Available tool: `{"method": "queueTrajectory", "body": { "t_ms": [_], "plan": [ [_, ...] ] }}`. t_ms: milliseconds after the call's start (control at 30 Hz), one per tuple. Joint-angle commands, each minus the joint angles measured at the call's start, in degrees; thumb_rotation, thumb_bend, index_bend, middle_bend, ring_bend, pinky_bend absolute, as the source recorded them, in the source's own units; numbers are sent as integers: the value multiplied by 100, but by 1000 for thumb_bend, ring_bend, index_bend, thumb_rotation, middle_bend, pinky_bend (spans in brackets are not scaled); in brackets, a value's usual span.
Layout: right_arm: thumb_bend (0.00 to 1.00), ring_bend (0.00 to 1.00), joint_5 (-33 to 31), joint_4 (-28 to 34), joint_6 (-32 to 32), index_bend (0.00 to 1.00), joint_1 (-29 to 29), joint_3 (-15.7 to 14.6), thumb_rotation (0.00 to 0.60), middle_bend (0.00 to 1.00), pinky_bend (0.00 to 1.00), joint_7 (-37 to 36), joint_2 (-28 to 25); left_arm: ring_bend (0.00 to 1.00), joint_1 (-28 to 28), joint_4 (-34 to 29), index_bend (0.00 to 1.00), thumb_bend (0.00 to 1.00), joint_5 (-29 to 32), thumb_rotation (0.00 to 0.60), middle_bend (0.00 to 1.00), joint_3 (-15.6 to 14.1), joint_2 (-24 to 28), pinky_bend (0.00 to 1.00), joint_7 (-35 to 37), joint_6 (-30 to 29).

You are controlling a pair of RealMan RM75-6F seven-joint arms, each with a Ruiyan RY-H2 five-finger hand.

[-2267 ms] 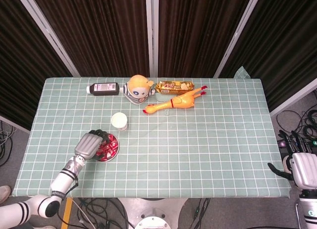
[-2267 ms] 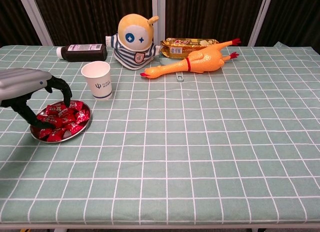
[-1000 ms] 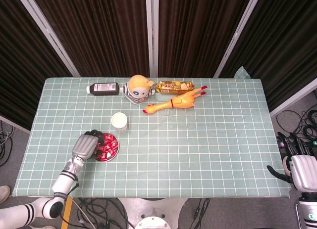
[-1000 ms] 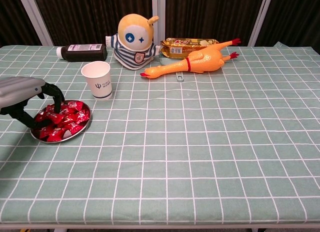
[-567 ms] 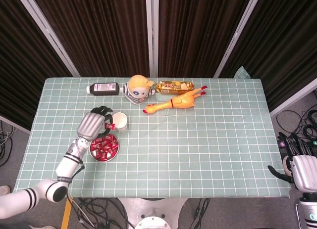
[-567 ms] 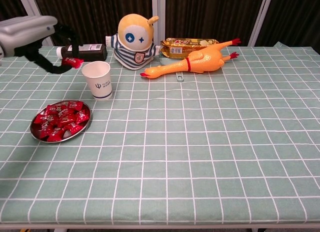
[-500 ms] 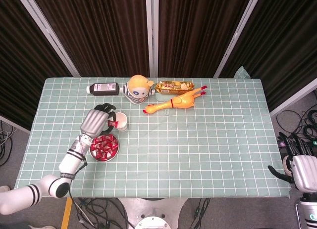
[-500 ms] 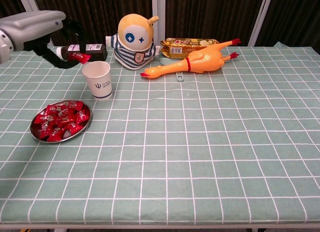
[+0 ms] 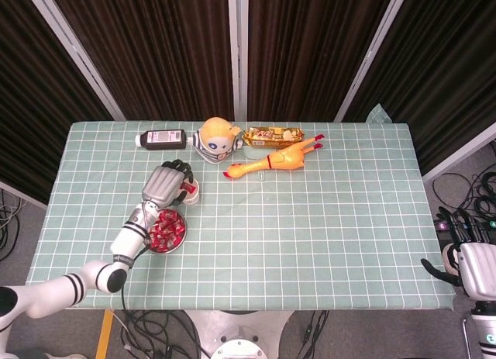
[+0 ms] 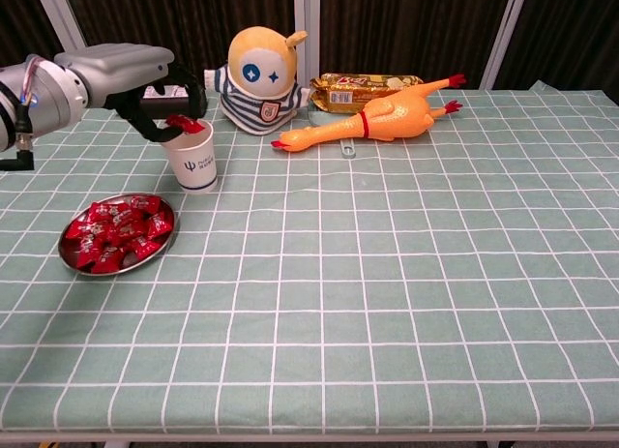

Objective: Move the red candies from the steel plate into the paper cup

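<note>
Now left hand point(image 10: 145, 85) pinches red candy point(image 10: 184, 125) above paper cup point(image 10: 193, 164).

1. In the head view the left hand point(image 9: 165, 183) covers only part of the cup point(image 9: 191, 193), so some of its inside can be seen.
2. In the chest view the left arm is cut off by the left edge.
3. The bottle point(image 10: 154, 94) is largely hidden behind that hand there.
4. The right hand point(image 9: 470, 260) sits at the head view's right edge, its fingers too small to read.
</note>
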State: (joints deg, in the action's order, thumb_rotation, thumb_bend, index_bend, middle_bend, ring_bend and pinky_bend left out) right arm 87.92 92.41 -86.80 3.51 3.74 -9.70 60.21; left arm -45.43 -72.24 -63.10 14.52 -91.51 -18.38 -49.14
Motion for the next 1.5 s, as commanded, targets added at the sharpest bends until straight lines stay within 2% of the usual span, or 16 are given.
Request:
{"method": "queueTrajectory", "body": {
  "t_ms": [33,233,367,500,633,733,767,800,867,1067,1500],
  "plan": [
    [80,9,-5,-16,18,41,11,4,600,195,102,-22,11,200,96,-223,320,414,15,600,325,-53,103,265,-7,-188],
    [81,9,52,-16,31,41,63,26,600,195,102,-31,2,200,567,-880,305,413,-271,600,324,-152,519,265,257,-988],
    [82,9,88,-7,2,41,74,36,600,195,102,-25,-11,200,984,-1293,305,402,-528,600,324,-432,843,266,376,-1446],
    [82,9,104,-10,28,41,91,23,600,195,102,-17,6,209,1243,-1501,310,353,-587,600,335,-748,1033,295,213,-1556],
    [82,9,133,-1,49,41,120,20,600,195,102,-2,26,358,1294,-1496,356,284,-584,600,446,-993,1010,519,76,-1345],
    [81,9,123,13,65,41,131,22,600,195,102,12,28,589,1263,-1360,430,248,-520,600,632,-1140,932,792,-22,-1063],
    [81,9,124,19,63,41,129,18,600,195,102,19,25,660,1251,-1306,443,243,-456,600,691,-1170,892,854,-55,-959],
    [82,9,125,24,58,41,126,16,600,196,102,24,22,722,1246,-1267,451,239,-407,600,747,-1187,863,901,-86,-897],
    [82,9,117,37,47,41,117,15,600,198,102,36,15,784,1247,-1155,457,239,-334,600,811,-1215,776,952,-203,-855],
    [81,9,115,72,43,41,107,-1,600,200,103,64,-4,828,1236,-893,493,248,-159,600,866,-1183,615,974,-331,-763],
    [80,10,96,110,27,41,87,-11,600,201,105,94,-7,835,1192,-442,543,265,-89,600,886,-1176,399,976,-287,-514]
  ]
}}
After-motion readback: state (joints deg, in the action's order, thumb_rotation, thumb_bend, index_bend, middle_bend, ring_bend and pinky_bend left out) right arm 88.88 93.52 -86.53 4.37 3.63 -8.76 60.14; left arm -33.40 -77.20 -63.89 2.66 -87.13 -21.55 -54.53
